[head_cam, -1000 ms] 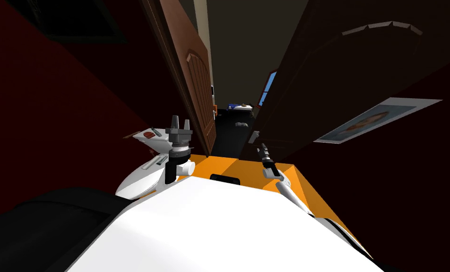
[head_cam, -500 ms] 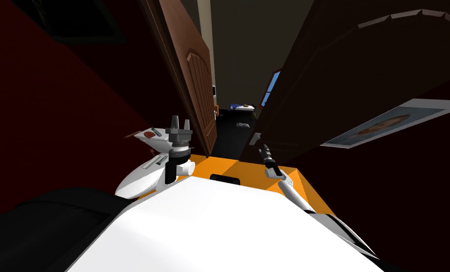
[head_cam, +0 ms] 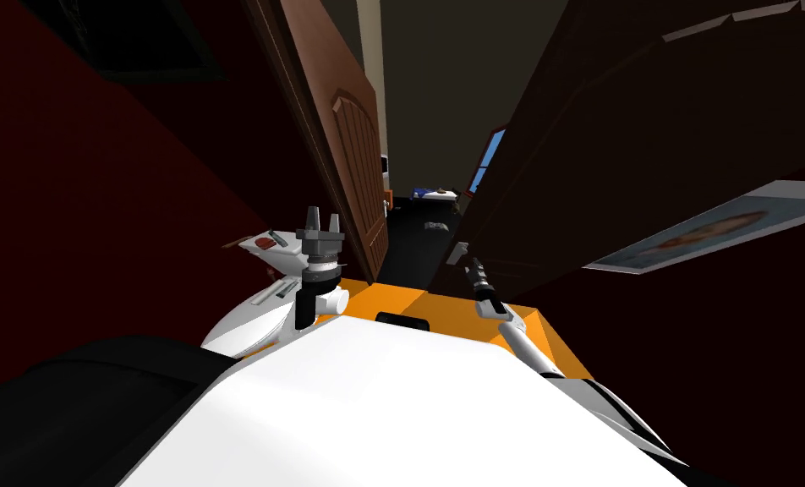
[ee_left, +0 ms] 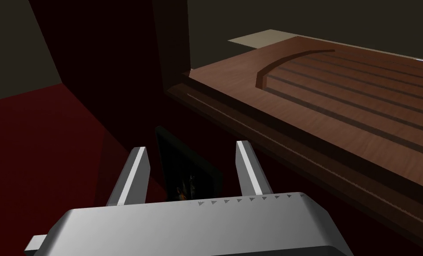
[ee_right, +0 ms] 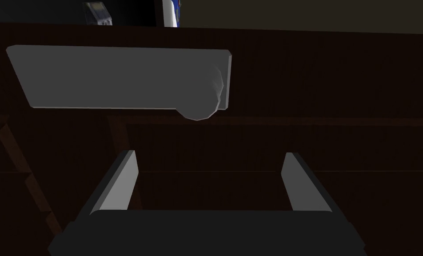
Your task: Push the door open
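Observation:
A dark door (head_cam: 612, 144) with an arched panel stands ajar on the right. Its grey lever handle (head_cam: 457, 252) sits near the door's free edge. My right gripper (head_cam: 474, 265) is open just below the handle, fingers close to the door face. In the right wrist view the handle (ee_right: 117, 78) lies ahead of the open right gripper (ee_right: 210, 153), with the dark door panel (ee_right: 339, 133) behind it. My left gripper (head_cam: 322, 218) is open and holds nothing, beside a brown panelled door (head_cam: 346, 144). That brown door (ee_left: 339, 102) runs alongside the left gripper (ee_left: 190, 149).
Between the two doors a narrow gap (head_cam: 418, 237) opens onto a dim room with a blue and white thing (head_cam: 435, 194). The floor (head_cam: 392, 296) under me is orange. A dark red wall (head_cam: 96, 211) is on the left, and a poster (head_cam: 714, 232) hangs on the right.
The dark door has swung a little further to the right and the gap has widened. My right gripper has followed it slightly rightward. The left arm has not moved.

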### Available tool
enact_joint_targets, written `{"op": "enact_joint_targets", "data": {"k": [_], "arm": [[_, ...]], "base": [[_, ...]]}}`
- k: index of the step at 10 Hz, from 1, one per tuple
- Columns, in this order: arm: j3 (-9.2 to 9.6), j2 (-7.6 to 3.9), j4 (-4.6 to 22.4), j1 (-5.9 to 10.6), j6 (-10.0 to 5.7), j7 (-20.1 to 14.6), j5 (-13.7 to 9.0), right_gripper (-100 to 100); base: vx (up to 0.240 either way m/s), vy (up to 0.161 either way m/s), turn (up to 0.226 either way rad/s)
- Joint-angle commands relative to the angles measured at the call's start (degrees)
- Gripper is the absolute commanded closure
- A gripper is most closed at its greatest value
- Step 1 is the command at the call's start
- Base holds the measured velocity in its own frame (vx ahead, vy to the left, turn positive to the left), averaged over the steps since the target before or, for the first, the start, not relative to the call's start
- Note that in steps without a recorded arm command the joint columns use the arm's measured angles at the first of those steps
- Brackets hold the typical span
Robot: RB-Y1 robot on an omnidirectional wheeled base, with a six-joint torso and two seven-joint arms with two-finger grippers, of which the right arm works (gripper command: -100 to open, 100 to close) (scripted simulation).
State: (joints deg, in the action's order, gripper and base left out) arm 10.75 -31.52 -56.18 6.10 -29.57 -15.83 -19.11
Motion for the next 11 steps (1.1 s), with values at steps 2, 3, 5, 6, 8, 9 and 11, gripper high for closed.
{"op": "enact_joint_targets", "data": {"k": [2, 3, 5, 6, 8, 9, 11], "arm": [[-0.56, 0.57, 0.9, 0.73, 0.21, 0.3, 0.2, -100], [-0.81, 0.83, 1.3, 1.01, 0.32, 0.5, 0.2, -100], [-1.24, 1.26, 1.9, 1.50, 0.51, 0.8, 0.3, -100], [-1.44, 1.46, 2.1, 1.72, 0.59, 0.9, 0.4, -100], [-1.31, 1.34, 1.9, 1.57, 0.54, 0.8, 0.4, 100], [-1.31, 1.34, 1.9, 1.57, 0.54, 0.8, 0.4, 100], [-1.31, 1.34, 1.9, 1.57, 0.54, 0.8, 0.4, 100]], "base": [[0.186, -0.016, 0.039], [0.200, -0.043, 0.050], [0.187, -0.025, 0.042], [0.206, -0.035, 0.035], [0.039, -0.009, 0.001], [-0.036, 0.008, -0.001], [-0.010, 0.001, 0.009]]}}
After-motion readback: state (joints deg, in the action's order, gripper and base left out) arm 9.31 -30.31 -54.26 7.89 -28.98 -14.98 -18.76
